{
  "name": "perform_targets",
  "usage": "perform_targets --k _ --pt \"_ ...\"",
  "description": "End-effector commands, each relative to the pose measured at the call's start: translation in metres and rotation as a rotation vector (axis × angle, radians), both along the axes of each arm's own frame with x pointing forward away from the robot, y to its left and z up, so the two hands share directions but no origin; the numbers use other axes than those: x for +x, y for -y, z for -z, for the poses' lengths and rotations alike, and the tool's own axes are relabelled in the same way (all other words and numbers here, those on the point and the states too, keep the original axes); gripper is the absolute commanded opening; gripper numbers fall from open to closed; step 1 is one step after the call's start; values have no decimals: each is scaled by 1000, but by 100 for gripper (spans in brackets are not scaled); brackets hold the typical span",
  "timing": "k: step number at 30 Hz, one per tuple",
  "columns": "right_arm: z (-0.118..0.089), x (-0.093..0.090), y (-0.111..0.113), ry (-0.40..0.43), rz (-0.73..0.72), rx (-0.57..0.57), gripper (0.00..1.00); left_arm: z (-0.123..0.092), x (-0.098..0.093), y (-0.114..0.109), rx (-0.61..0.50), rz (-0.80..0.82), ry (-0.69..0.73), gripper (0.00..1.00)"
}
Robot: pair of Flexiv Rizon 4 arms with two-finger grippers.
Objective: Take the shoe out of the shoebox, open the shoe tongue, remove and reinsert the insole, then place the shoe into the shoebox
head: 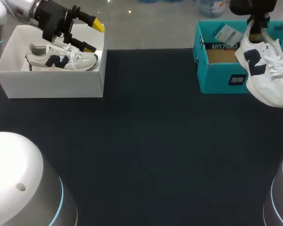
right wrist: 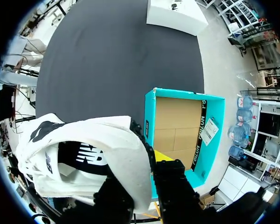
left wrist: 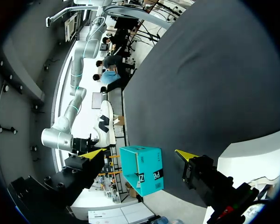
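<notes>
My right gripper (head: 257, 27) is shut on the heel collar of a white shoe (head: 266, 77) with a dark logo. The shoe hangs toe-down over the front right corner of the open teal shoebox (head: 221, 77). In the right wrist view the shoe (right wrist: 84, 154) is clamped at my right gripper (right wrist: 148, 164), and the teal shoebox (right wrist: 175, 92) below shows its cardboard floor and a white paper tag. A second white shoe (head: 61, 59) lies in a white box (head: 52, 87) at the far left. My left gripper (head: 94, 36) hovers open just above it, holding nothing. In the left wrist view my left gripper (left wrist: 140, 154) is wide open.
Dark table cloth (head: 146, 141) covers the surface between the two boxes. A paper tag (head: 228, 34) lies at the teal box's back. The white box (right wrist: 177, 14) sits at the table's far corner in the right wrist view.
</notes>
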State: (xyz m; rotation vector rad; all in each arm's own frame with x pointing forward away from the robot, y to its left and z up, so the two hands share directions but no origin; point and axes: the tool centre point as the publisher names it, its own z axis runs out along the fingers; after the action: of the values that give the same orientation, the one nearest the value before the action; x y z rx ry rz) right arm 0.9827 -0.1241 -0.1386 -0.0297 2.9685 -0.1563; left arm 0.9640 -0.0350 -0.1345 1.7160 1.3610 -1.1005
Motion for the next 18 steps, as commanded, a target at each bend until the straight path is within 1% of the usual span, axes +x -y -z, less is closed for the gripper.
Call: perform_targets --k 1,2,4,5,6,9,12,14,18 --pt "-3 10 33 11 63 33 0 0 0 0 3 1 1 100" --pt "-3 14 45 16 78 41 0 0 0 0 3 1 1 100" --pt "-3 21 64 31 101 19 0 0 0 0 3 1 1 100" --pt "-3 24 73 26 111 30 0 0 0 0 3 1 1 100" --pt "-2 26 81 31 113 -2 0 0 0 0 3 1 1 100" --pt "0 32 103 30 96 -26 0 0 0 0 3 1 1 100" --pt "5 40 123 23 84 -47 0 0 0 0 3 1 1 100" --pt "8 45 132 23 71 -82 0 0 0 0 3 1 1 100" --pt "14 57 152 23 69 -86 0 0 0 0 3 1 1 100"
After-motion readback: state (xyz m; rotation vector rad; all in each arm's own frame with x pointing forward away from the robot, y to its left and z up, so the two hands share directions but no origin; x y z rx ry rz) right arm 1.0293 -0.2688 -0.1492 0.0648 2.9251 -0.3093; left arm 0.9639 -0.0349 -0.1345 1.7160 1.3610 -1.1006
